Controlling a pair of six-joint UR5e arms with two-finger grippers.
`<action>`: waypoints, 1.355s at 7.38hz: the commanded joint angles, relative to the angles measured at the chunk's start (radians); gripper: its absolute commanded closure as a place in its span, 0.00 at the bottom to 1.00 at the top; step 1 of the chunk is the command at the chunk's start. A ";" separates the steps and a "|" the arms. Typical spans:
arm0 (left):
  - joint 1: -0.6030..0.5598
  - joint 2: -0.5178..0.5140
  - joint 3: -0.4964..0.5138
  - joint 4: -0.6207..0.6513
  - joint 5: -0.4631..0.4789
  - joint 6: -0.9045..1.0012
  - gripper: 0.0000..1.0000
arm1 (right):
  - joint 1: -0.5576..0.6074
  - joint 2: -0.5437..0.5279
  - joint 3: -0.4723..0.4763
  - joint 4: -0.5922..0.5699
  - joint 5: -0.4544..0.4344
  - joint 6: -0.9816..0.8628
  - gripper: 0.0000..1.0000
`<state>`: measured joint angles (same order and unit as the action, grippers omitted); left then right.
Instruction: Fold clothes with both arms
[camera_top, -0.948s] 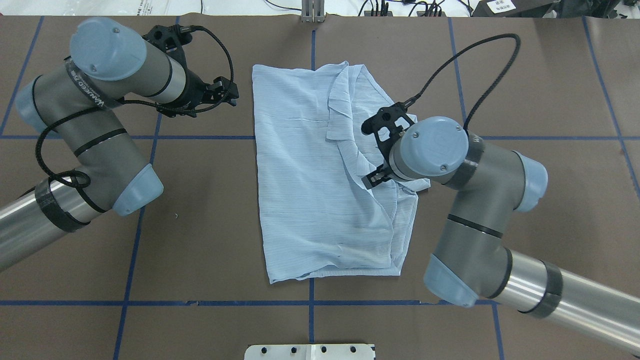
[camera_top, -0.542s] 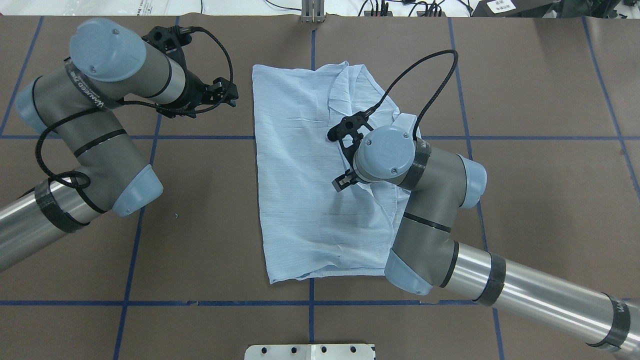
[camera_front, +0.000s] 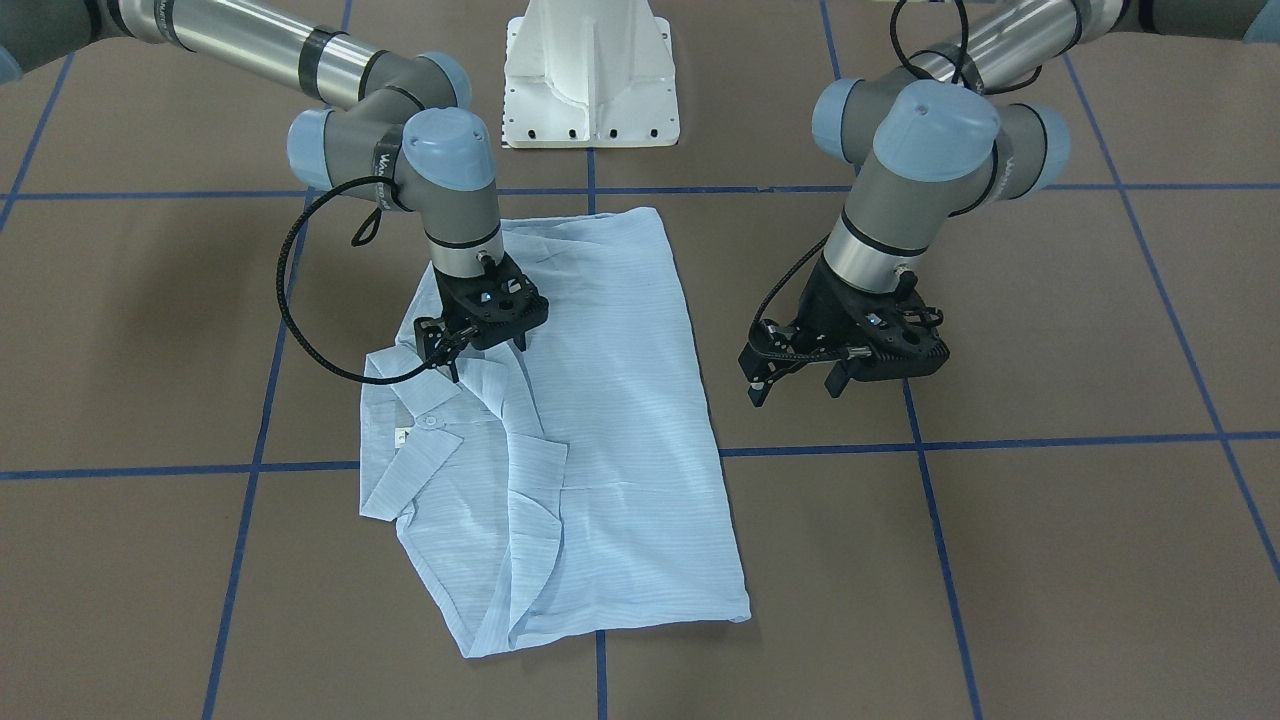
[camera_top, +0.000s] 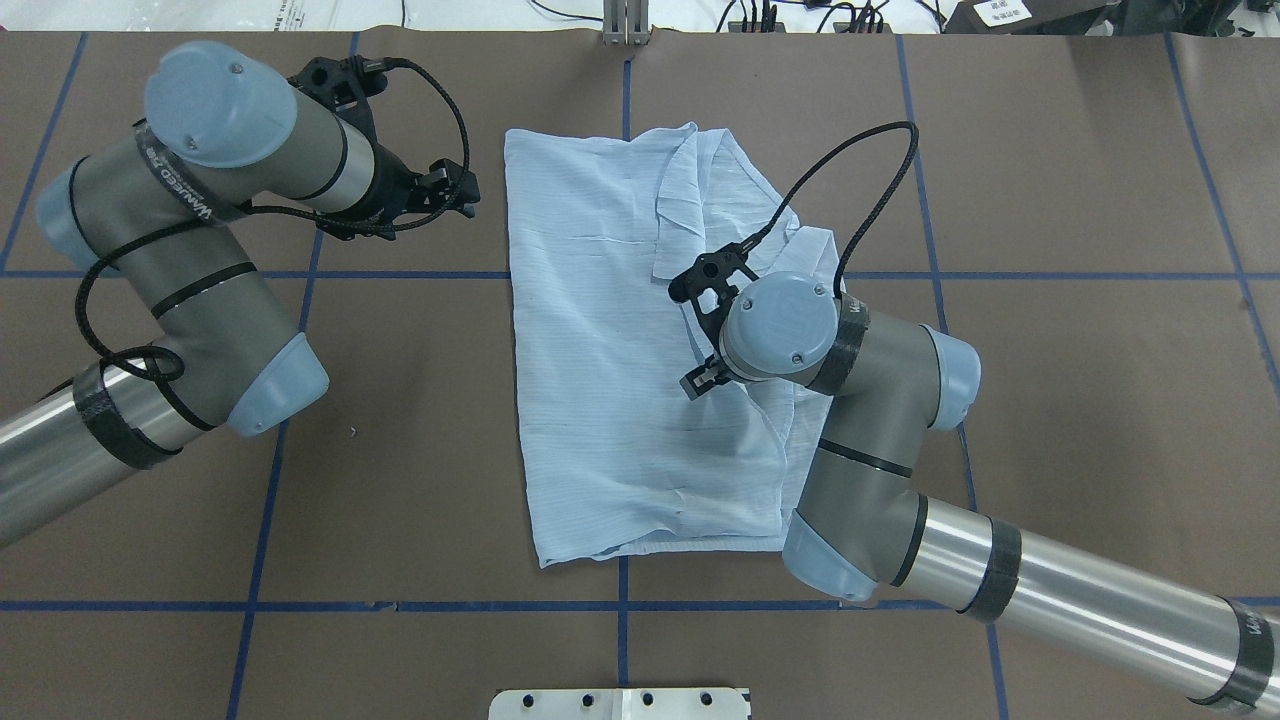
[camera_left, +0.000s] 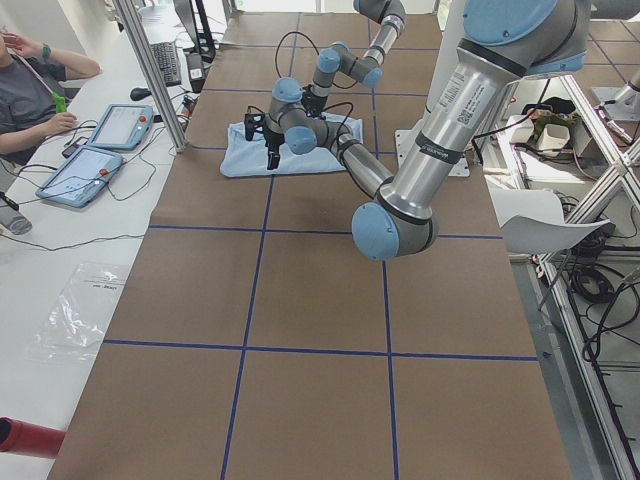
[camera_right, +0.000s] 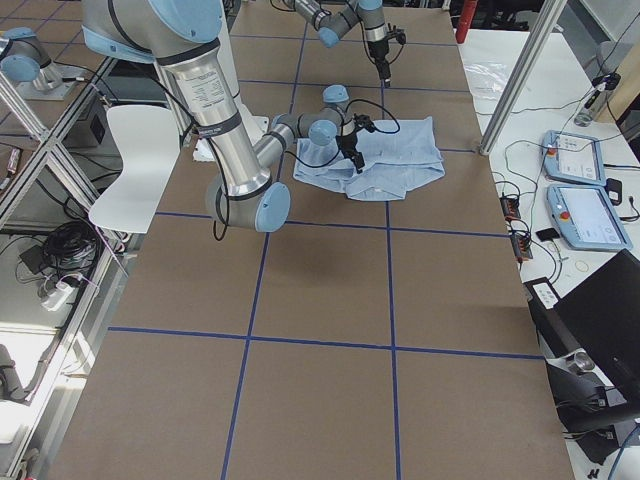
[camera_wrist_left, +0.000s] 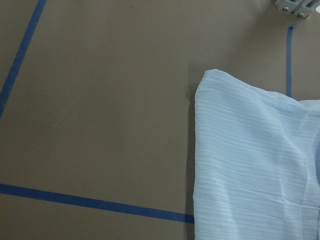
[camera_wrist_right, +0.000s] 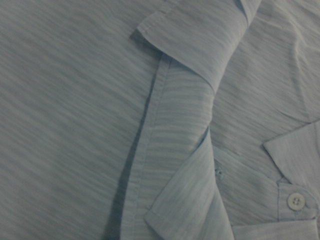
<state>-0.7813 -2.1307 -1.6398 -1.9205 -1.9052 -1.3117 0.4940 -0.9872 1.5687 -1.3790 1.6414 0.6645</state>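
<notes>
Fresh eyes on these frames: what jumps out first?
A light blue shirt lies part-folded in the middle of the table, collar rumpled on the robot's right. The right pincer hangs over it near the collar; the left pincer hovers beside it over bare table.

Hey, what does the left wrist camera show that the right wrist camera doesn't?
Only the left wrist view shows the bare brown table, blue tape lines and an outer corner of the shirt. Only the right wrist view shows a white button and overlapping folded flaps up close, with no table at all. Both show the same light blue striped cloth.
</notes>
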 joint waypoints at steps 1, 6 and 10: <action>0.005 -0.002 0.000 0.000 0.000 -0.006 0.00 | 0.043 -0.014 -0.001 -0.002 0.008 -0.017 0.00; 0.025 -0.014 -0.005 0.000 0.000 -0.043 0.00 | 0.220 -0.259 0.104 0.015 0.091 -0.219 0.00; 0.025 -0.020 -0.012 0.005 0.000 -0.043 0.00 | 0.271 -0.145 0.097 0.000 0.186 -0.209 0.00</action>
<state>-0.7563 -2.1493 -1.6505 -1.9168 -1.9052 -1.3545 0.7634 -1.1708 1.6772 -1.3753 1.8213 0.4516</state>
